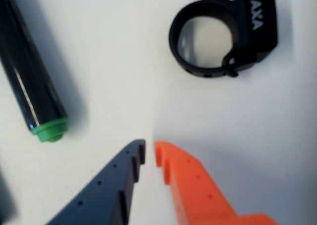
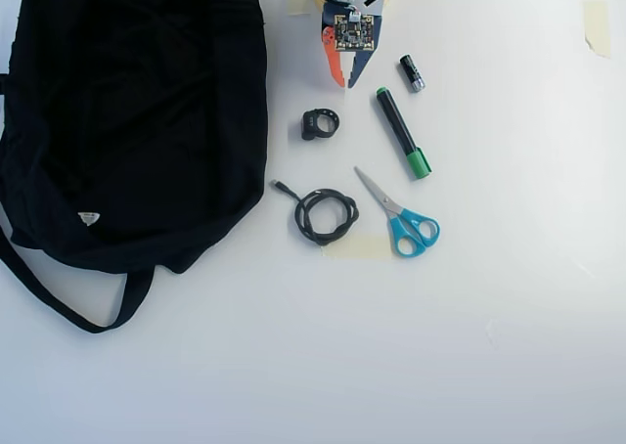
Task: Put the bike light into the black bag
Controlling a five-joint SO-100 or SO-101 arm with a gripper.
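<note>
The bike light [image 1: 233,34] is a small black body marked AXA with a ring-shaped strap, lying on the white table in the upper right of the wrist view. In the overhead view the bike light [image 2: 320,123] lies just right of the big black bag [image 2: 127,111]. My gripper [image 1: 149,153], one blue and one orange finger, hangs above the table short of the light. Its tips nearly touch and hold nothing. In the overhead view the gripper [image 2: 344,80] sits above and slightly right of the light.
A black marker with a green cap [image 2: 403,133] lies right of the light and also shows in the wrist view [image 1: 29,81]. A short black-and-silver cylinder [image 2: 412,73], blue-handled scissors [image 2: 401,214] and a coiled black cable [image 2: 326,214] lie nearby. The bag strap [image 2: 68,302] trails at lower left.
</note>
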